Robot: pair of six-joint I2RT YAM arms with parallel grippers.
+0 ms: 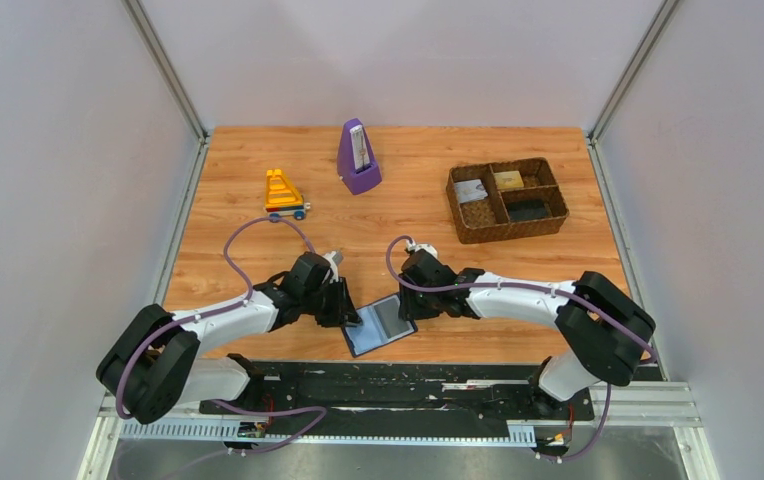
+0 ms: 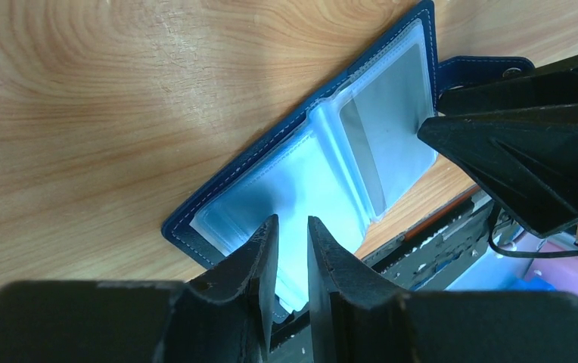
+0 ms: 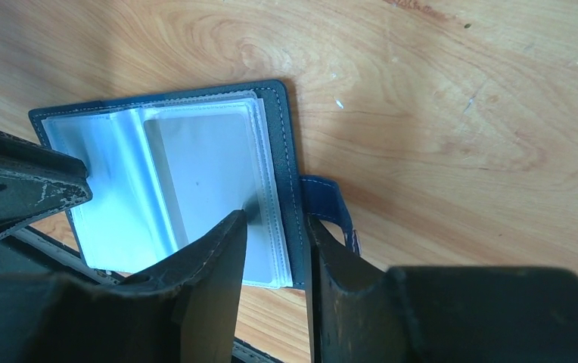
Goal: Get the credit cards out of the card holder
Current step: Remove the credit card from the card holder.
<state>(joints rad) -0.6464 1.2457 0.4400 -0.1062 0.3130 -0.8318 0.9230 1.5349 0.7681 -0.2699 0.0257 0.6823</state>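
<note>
The card holder (image 1: 379,325) lies open near the table's front edge, with a dark blue cover and pale blue sleeve pages. A grey credit card (image 3: 203,170) sits inside the sleeve of its right page; it also shows in the left wrist view (image 2: 392,125). My left gripper (image 2: 292,227) is low over the holder's left page, jaws a narrow gap apart, with nothing between them. My right gripper (image 3: 272,223) is open, its fingers straddling the sleeve edges and cover at the holder's right side, beside the clasp strap (image 3: 330,203). In the top view, the left gripper (image 1: 348,314) and right gripper (image 1: 405,308) flank the holder.
A brown woven basket (image 1: 458,215) at the back right holds a whitish printed card (image 1: 472,190), a gold-tan card (image 1: 509,180) and a dark item (image 1: 530,211). A purple metronome (image 1: 358,158) and a yellow-orange toy (image 1: 284,194) stand further back. The black mounting rail (image 1: 408,385) runs just below the holder.
</note>
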